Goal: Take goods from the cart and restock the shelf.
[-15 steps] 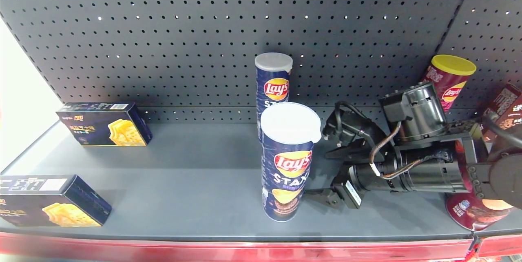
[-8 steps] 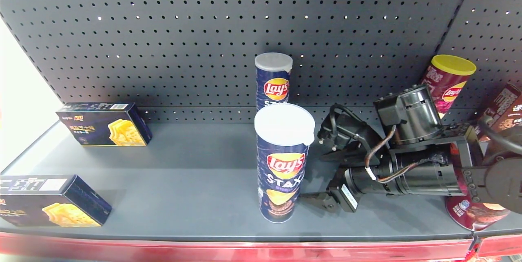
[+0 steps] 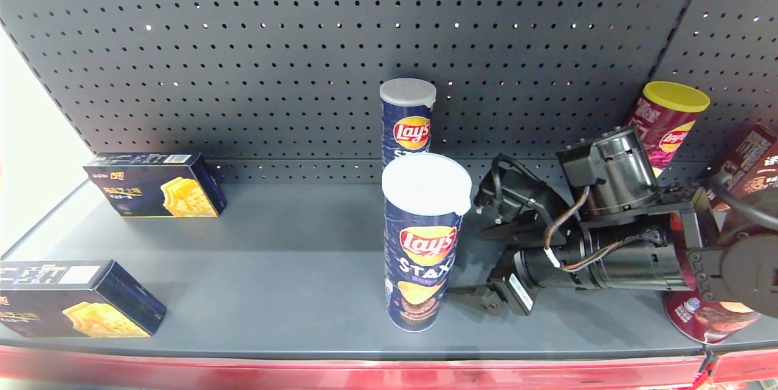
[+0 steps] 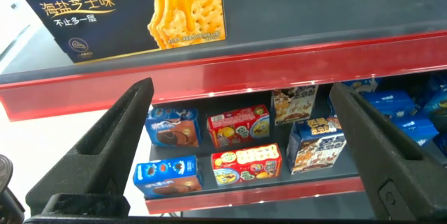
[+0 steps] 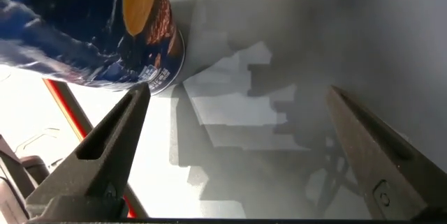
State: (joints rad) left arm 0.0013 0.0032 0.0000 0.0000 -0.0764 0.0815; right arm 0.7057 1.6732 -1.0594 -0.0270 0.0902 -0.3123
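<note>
Navy chip can (image 3: 423, 244): upright on the shelf (image 3: 273, 256) near its front edge, long axis vertical, directly ahead of a second can (image 3: 407, 116) that stands by the back panel (image 3: 243, 44).

My right tool (image 3: 483, 265): fingers spread wide, holding nothing. It lies low, just beside the chip can on its right; contact cannot be told.

My left tool (image 4: 237, 154): spread wide, empty, out before the shelf's red edge.

Judgement: the can looks placed. The right arm is nearer and should draw back rightward, clear of the tall can.
</note>
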